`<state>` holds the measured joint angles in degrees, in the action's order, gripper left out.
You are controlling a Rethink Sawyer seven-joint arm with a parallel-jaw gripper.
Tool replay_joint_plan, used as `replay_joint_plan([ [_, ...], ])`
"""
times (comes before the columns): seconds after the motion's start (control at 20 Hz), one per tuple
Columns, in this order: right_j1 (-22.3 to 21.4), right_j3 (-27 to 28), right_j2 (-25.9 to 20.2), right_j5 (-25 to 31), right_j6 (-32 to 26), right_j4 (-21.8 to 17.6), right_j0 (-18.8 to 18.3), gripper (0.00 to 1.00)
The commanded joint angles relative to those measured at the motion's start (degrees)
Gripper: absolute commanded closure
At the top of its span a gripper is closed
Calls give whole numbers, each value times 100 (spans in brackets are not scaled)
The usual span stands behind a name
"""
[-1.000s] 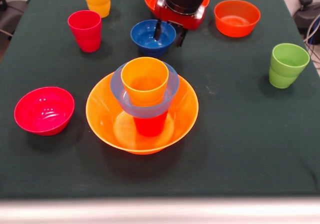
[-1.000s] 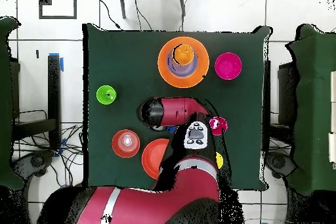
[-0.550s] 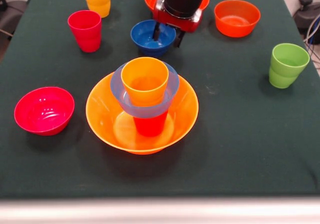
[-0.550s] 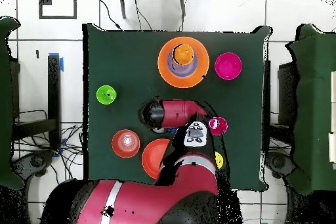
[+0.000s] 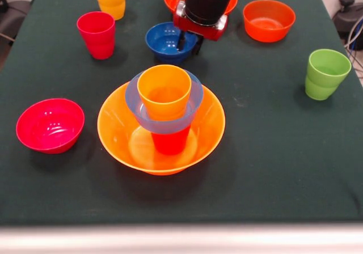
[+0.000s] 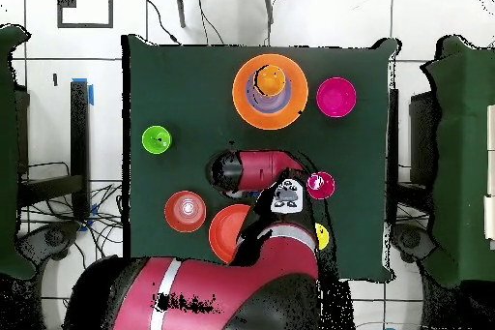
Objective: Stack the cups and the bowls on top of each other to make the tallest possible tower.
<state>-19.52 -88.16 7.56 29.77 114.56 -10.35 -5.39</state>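
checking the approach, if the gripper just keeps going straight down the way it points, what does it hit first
Most likely the dark blue bowl: the gripper points down at its right rim, jaws astride the wall, one inside and one outside. Height above the rim is hard to judge from the front view.

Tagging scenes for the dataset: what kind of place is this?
Most likely a robotics lab workcell, not a home. A dark green cloth-covered table stands on a white tiled floor, loose cables trail around it, and blue tape marks the floor. The red arm works over plastic cups and bowls.
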Motion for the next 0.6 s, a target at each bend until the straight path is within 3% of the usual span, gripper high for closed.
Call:
replay_joint_plan([
  [0.05, 145, 69, -260, -481, 640, -68, 165, 100],
  [0.6, 119, 131, -230, -403, 531, -50, 192, 100],
])
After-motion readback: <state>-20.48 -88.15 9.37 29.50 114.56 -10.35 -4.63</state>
